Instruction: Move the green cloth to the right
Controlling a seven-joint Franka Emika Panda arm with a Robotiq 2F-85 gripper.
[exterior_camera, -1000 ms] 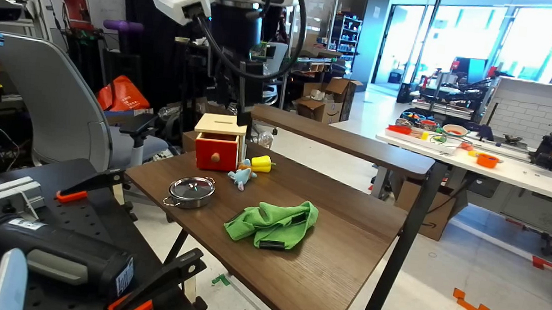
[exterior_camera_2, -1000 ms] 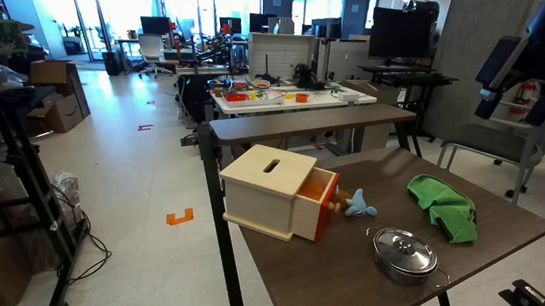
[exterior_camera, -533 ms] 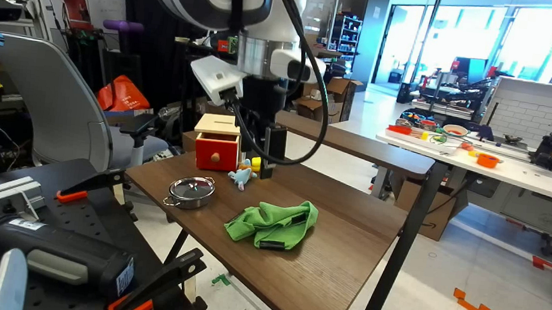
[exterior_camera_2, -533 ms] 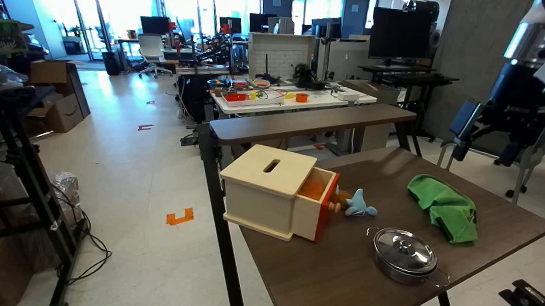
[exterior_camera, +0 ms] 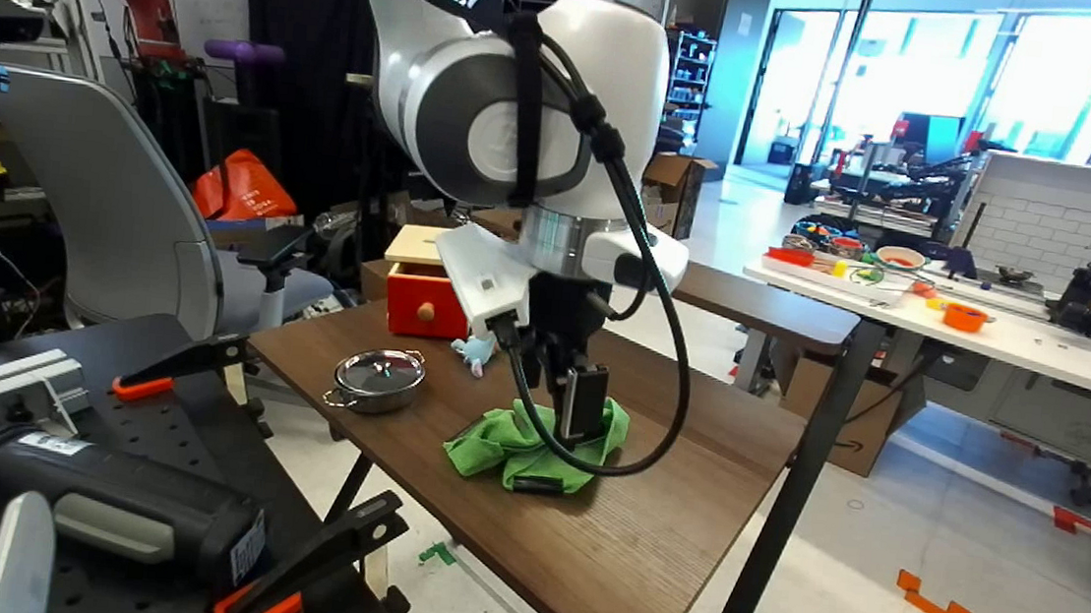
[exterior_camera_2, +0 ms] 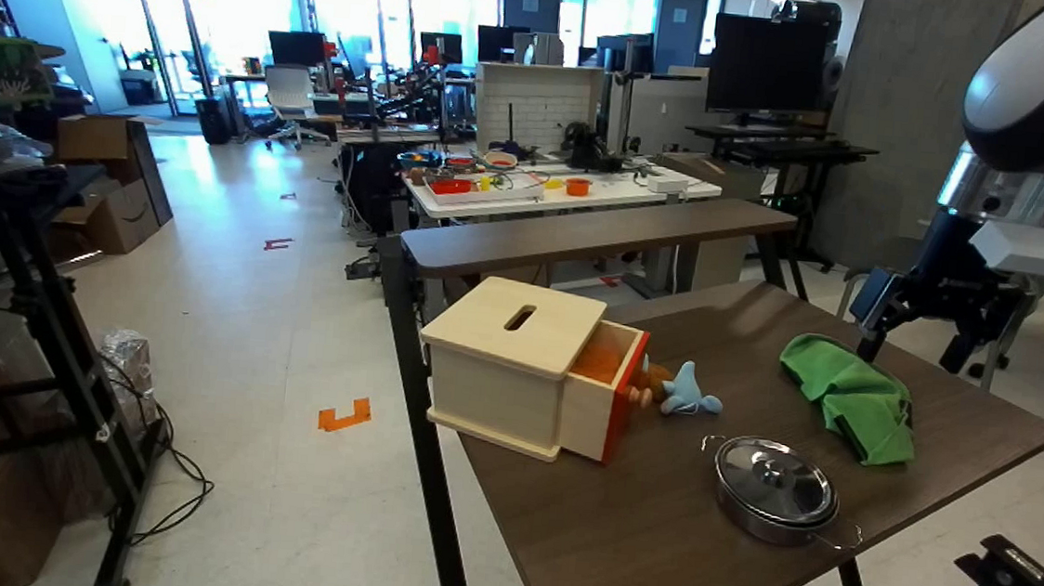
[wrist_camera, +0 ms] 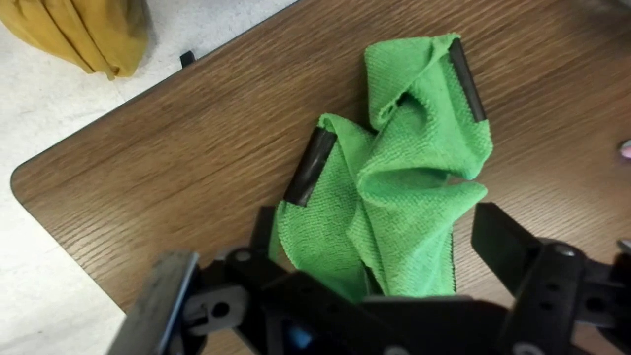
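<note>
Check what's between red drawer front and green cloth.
Blue toy, nearer the red drawer front than the green cloth, in both exterior views; something brown shows beside it in an exterior view.

Location type: robotics laboratory. Identifying features: a white robot arm (exterior_camera: 482, 123) above the bench (exterior_camera: 665, 524), a red robot arm (exterior_camera: 149, 0) in the background, a computer monitor (exterior_camera_2: 768, 66) (dark screen), an office chair (exterior_camera: 110, 199), and an orange marking (exterior_camera_2: 361, 411) on the floor (exterior_camera_2: 239, 336).

Metal pot (exterior_camera_2: 777, 490) (lidded) near toy (exterior_camera_2: 687, 395)

Cloth (wrist_camera: 394, 190) grn w/ blk strips (wrist_camera: 309, 166); tbl (wrist_camera: 187, 153) brn woodgrain; drawer (exterior_camera: 423, 301) red; gripper (wrist_camera: 379, 229) blk.
</note>
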